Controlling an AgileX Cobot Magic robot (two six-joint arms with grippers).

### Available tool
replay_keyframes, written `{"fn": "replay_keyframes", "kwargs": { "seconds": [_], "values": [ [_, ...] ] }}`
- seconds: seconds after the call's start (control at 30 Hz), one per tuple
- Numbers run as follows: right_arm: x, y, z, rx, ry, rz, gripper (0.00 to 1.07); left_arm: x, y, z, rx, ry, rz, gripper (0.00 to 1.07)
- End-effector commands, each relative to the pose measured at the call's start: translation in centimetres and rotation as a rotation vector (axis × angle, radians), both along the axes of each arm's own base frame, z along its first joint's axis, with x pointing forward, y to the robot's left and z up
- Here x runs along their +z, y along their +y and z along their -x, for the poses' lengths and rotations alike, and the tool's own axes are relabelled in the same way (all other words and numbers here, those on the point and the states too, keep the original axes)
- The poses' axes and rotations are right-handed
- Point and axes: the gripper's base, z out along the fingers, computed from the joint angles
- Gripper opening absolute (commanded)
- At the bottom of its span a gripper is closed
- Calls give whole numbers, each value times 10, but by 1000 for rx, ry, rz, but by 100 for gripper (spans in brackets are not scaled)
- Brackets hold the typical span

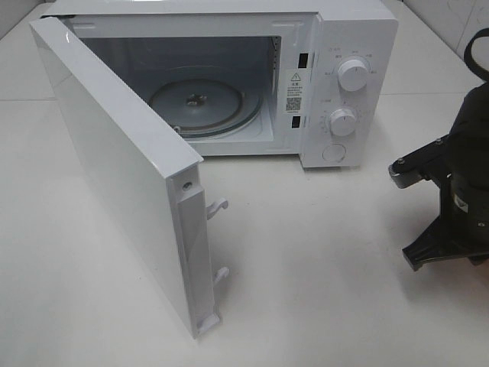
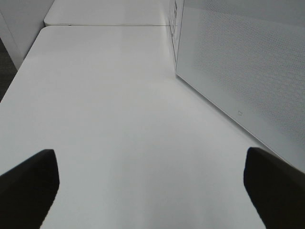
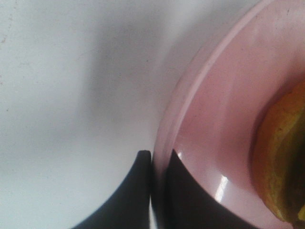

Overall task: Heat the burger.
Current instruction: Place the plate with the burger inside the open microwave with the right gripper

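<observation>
In the right wrist view, part of the burger shows as a golden-brown bun on a round pink plate. My right gripper is shut on the plate's rim, one finger outside it and one inside. The exterior high view shows no burger and only a sliver of the plate. My black right arm appears there, at the right edge. My left gripper is open over bare white table with nothing between its fingers. The white microwave stands at the back with its glass turntable bare.
The microwave door is swung wide open toward the front left, with its latch hooks pointing right. In the left wrist view the door's outer face stands close beside my left gripper. White table lies in front of the oven.
</observation>
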Motion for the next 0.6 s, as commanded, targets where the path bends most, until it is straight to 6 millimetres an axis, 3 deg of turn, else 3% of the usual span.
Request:
{"fn": "replay_keyframes", "kwargs": {
  "seconds": [0.03,0.37,0.6],
  "values": [
    [15,-7,4,0,-18,73,0,1,0,3,5,-36,8,101],
    [46,-16,16,-13,-60,96,0,1,0,3,5,-36,8,101],
    [57,-18,24,-18,-58,76,0,1,0,3,5,-36,8,101]
  ]
}}
